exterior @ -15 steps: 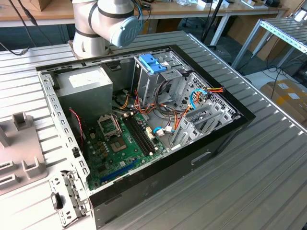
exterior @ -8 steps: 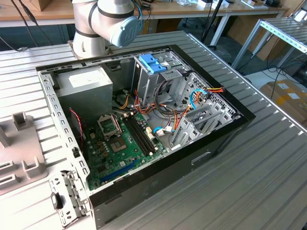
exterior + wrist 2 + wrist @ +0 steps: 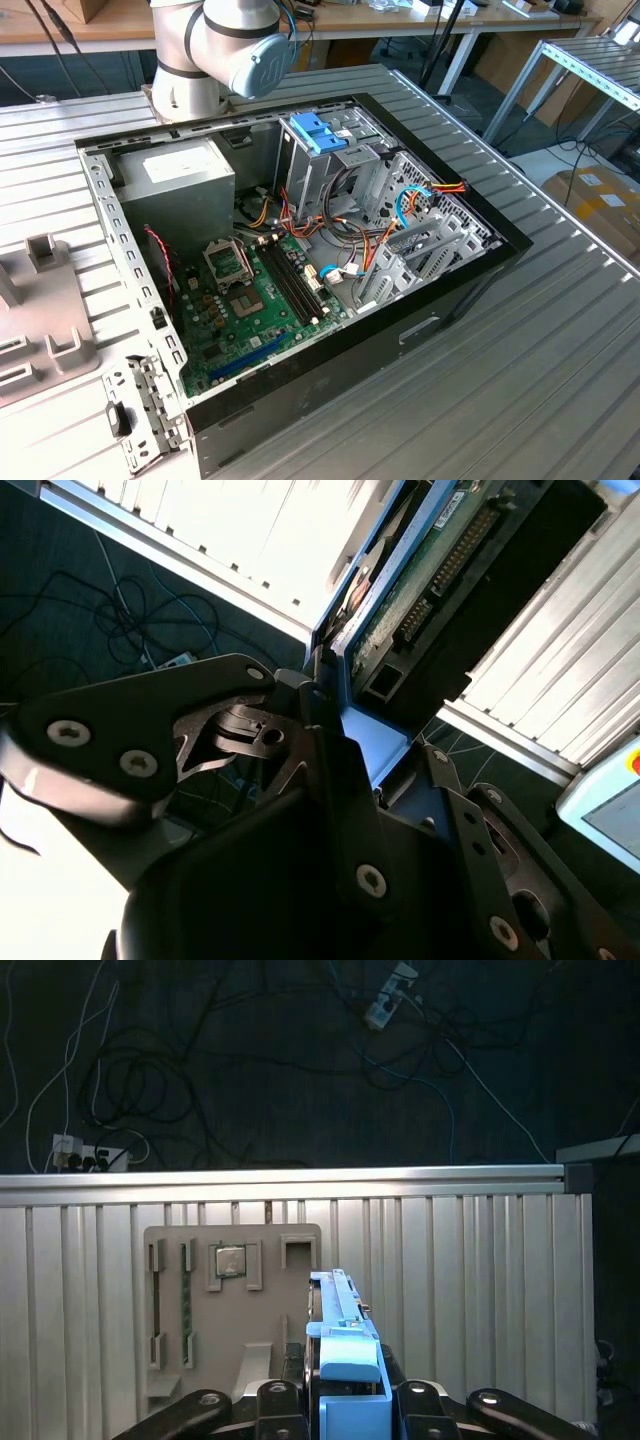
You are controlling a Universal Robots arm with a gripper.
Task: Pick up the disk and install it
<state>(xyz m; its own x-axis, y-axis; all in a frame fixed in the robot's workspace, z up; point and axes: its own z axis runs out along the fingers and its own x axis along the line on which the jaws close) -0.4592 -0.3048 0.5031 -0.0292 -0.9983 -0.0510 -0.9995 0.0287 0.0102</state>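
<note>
In both wrist views my gripper (image 3: pixel 346 1405) is shut on the disk (image 3: pixel 342 1345), held edge-on between the black fingers. Its blue plastic side rail runs away from the jaws. The second wrist view shows the disk (image 3: pixel 425 590) from its underside, with a green circuit board and a black connector, and the gripper (image 3: pixel 345 735) clamps its near end. The disk hangs in the air above the ribbed metal table (image 3: pixel 470 1290), over a grey parts fixture (image 3: pixel 232 1305). In the exterior view the open computer case (image 3: pixel 300 250) lies on the table, with the arm's base (image 3: pixel 215 55) behind it.
Inside the case are a metal cage with a light-blue top (image 3: pixel 318 132), a grey power supply (image 3: pixel 175 178), the green motherboard (image 3: pixel 250 300) and loose cables (image 3: pixel 340 230). The grey fixture (image 3: pixel 40 320) sits at the exterior view's left. Cables lie on the floor (image 3: pixel 150 1070) beyond the table edge.
</note>
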